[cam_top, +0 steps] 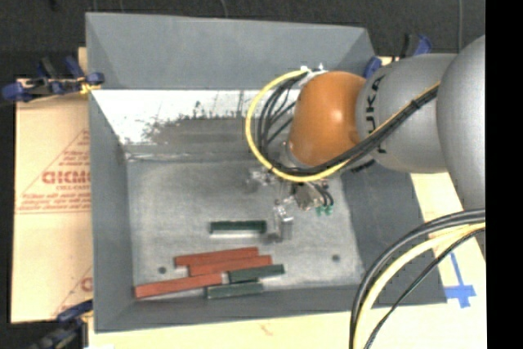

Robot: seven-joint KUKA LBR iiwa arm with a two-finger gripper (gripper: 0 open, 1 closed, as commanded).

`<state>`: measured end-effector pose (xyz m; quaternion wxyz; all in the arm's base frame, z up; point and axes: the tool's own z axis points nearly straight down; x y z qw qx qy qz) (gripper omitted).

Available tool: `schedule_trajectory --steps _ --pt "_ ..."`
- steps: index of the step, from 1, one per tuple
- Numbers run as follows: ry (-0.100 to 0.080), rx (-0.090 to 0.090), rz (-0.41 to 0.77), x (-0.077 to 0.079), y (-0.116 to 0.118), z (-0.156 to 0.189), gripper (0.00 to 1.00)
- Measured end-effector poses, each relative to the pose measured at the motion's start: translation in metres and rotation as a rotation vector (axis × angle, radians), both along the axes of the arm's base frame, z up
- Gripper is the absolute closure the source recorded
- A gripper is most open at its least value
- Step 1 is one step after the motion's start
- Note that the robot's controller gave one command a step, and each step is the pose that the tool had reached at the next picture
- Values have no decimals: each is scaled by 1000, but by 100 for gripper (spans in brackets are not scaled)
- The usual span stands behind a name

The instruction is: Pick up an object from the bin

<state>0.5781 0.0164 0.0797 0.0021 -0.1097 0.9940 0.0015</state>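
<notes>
Bin floor [163, 200] open leftward; pincer [283, 226] beside dark green bar [237, 227].

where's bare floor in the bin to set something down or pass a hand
Free: the floor between the bin's left wall and the lone dark green bar; also the front right corner, right of the heap. Crowded: the front, where reddish-brown bars and dark green strips lie heaped, and the middle, where the tool hangs by the lone bar.
</notes>
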Motion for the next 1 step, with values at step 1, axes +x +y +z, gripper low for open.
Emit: schedule_trajectory --steps 1 --pt "1 -1 -15 -49 95 3 100"
